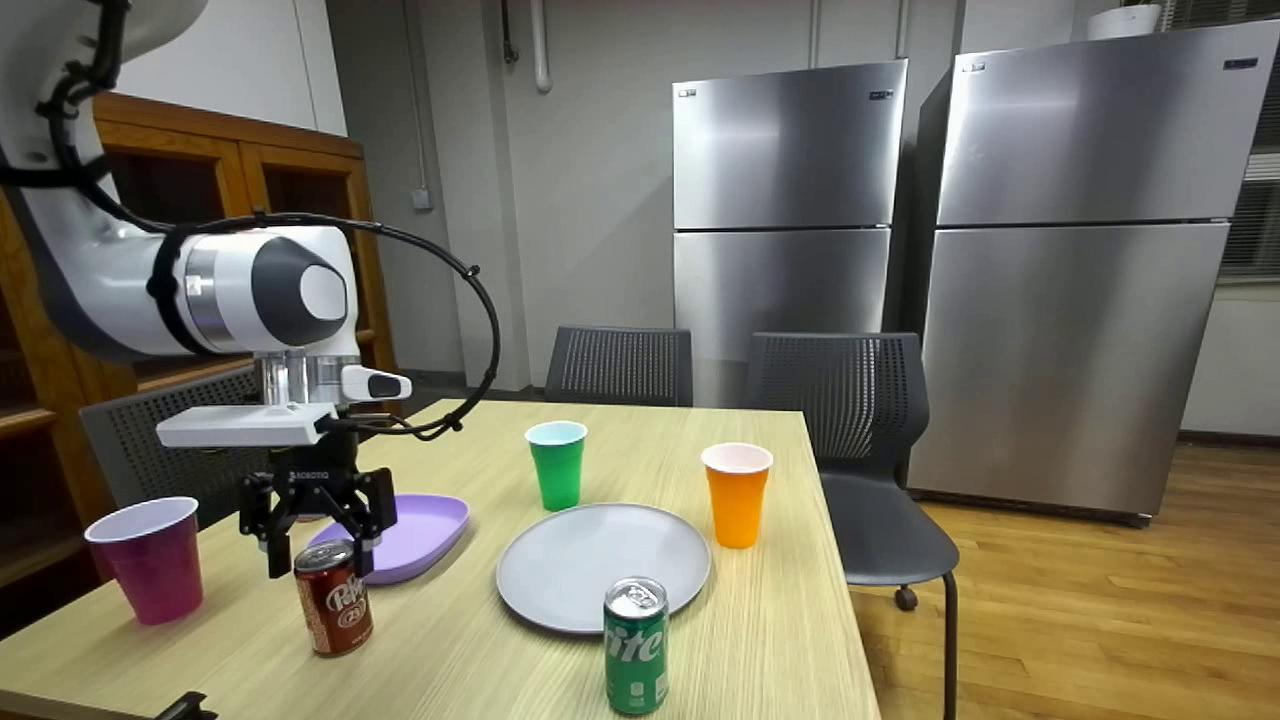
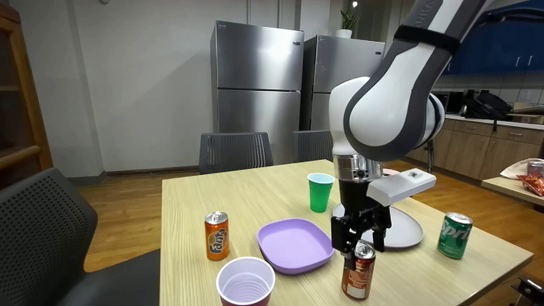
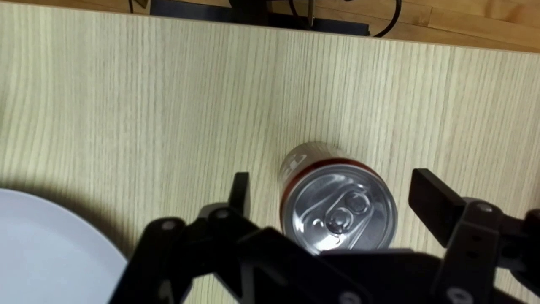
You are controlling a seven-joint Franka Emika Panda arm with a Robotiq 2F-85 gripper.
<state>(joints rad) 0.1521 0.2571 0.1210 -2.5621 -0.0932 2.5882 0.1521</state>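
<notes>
The tool (image 3: 337, 202) is spread wide, its fingers (image 3: 436, 207) straddling the top of a Dr Pepper can (image 1: 335, 605) without gripping it; in the wrist view, gaps separate the can from the finger on either side. Nothing is held. The can stands upright on the desk (image 1: 780, 640), at the lower left of the frame in an exterior view and at the lower centre-right of the wrist view, top facing the camera.

A lavender plate (image 2: 293, 244) lies near the can, lower centre in an exterior view, with a Fanta can (image 2: 217, 238) upright to its left. In an exterior view, a magenta cup (image 1: 155, 565) stands at the lower left, a grey plate (image 1: 590, 560) lies at lower centre, and a Sprite can (image 1: 636, 650) stands in front of that plate, apart from it. A green cup (image 1: 558, 470) stands behind the plate; an orange cup (image 1: 737, 500) stands to its right. Stainless-steel refrigerators (image 1: 785, 200) fill the upper right.
</notes>
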